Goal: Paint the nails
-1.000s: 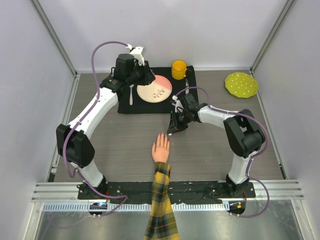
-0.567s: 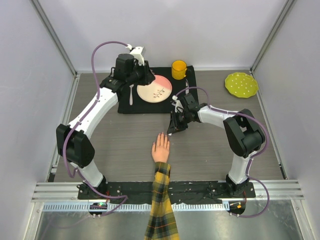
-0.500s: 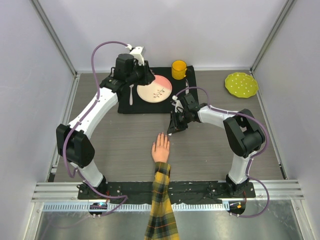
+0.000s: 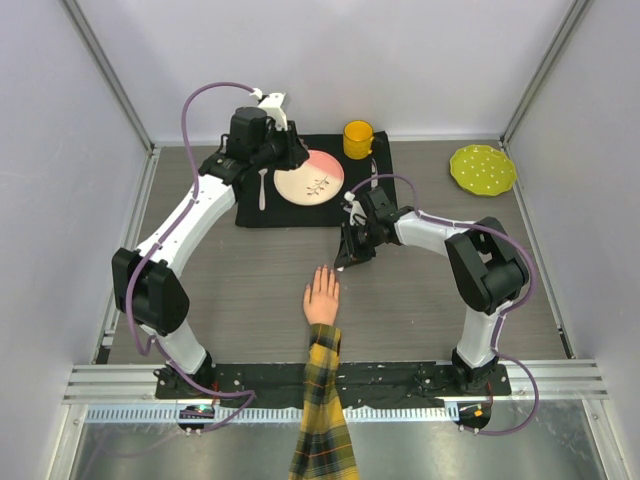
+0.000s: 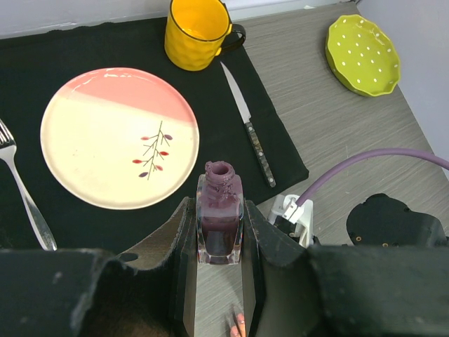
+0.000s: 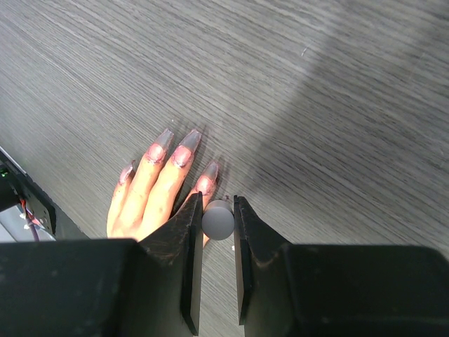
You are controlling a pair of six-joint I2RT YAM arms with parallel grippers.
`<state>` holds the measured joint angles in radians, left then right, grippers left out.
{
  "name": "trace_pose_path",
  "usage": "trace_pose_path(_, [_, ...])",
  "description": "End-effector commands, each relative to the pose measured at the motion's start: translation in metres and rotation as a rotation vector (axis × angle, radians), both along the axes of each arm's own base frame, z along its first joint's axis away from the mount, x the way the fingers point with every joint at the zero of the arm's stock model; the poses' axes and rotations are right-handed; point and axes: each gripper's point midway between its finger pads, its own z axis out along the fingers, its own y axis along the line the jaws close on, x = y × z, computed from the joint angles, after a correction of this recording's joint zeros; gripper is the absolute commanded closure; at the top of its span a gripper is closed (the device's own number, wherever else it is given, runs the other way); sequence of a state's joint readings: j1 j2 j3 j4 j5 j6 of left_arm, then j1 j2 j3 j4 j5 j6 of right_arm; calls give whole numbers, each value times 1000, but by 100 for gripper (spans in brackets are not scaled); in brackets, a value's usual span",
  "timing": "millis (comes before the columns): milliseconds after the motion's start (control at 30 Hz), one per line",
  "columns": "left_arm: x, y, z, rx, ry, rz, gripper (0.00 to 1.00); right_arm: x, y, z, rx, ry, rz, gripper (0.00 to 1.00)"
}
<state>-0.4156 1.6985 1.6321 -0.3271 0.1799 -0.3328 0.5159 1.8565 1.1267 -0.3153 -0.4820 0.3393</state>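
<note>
Nails (image 6: 184, 151) on a pale mannequin hand (image 4: 322, 295) lie flat on the table (image 6: 316, 105), close to the middle of its near edge, fingers pointing toward the far edge. In the right wrist view, four nails show, each pinkish-red near the base and greyish toward the tip. The fifth nail is hidden. Some colour seems to be on already, but coverage looks patchy, so the painting is probably only partly done.

The right gripper (image 6: 217, 203) hangs just above the fingertips, its jaws pinching one small round grey cap (image 6: 218, 220). Any brush beneath the cap is out of sight. The left gripper (image 5: 219, 210) is raised near the far edge, left of centre, its jaws clamped on one uncapped purple polish bottle (image 5: 220, 228).

Counted: one mannequin hand, one bottle, one cap. One black mat (image 5: 84, 49) by the middle of the far edge carries one pink-and-cream plate (image 5: 105, 140), one yellow mug (image 5: 196, 31), one knife (image 5: 249, 126) and one fork (image 5: 21, 182). One green spotted dish (image 5: 363, 55) sits at the far right corner.
</note>
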Motion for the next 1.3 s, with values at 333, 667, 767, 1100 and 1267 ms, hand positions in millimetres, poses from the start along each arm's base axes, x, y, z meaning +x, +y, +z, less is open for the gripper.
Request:
trace_pose_path(333, [-3, 4, 38, -39, -92, -6, 100, 2, 6, 19, 39, -40, 5, 99])
trace_pose_path(667, [-7, 6, 39, -36, -94, -2, 100, -5, 6, 19, 41, -41, 11, 99])
trace_pose_path(767, [-8, 7, 40, -36, -95, 0, 100, -6, 6, 21, 45, -46, 14, 99])
trace_pose_path(1100, [-9, 8, 40, -36, -97, 3, 100, -3, 5, 26, 37, -74, 5, 99])
trace_pose_path(1267, [-9, 8, 40, -36, -97, 3, 100, 2, 5, 22, 21, -69, -2, 99])
